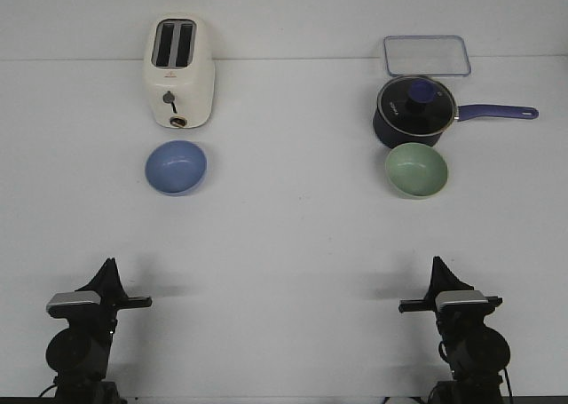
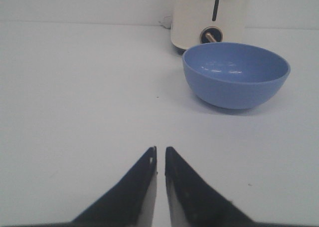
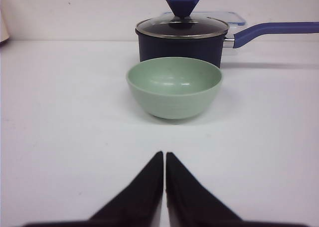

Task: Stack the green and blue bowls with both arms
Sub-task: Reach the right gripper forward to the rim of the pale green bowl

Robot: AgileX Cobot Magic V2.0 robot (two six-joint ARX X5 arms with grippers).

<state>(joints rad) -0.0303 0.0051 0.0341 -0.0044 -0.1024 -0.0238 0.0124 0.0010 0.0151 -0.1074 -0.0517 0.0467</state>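
Note:
The blue bowl (image 1: 176,168) sits upright on the white table at the left, just in front of the toaster; it also shows in the left wrist view (image 2: 236,75). The green bowl (image 1: 416,170) sits upright at the right, just in front of the saucepan, and shows in the right wrist view (image 3: 174,86). My left gripper (image 1: 109,264) is shut and empty near the table's front edge, well short of the blue bowl; its tips (image 2: 159,149) show a thin slit. My right gripper (image 1: 437,262) is shut and empty, well short of the green bowl, tips (image 3: 164,154) together.
A cream toaster (image 1: 178,71) stands behind the blue bowl. A dark navy saucepan (image 1: 415,111) with a glass lid stands behind the green bowl, its handle pointing right. A clear rectangular container lid (image 1: 427,55) lies at the back right.

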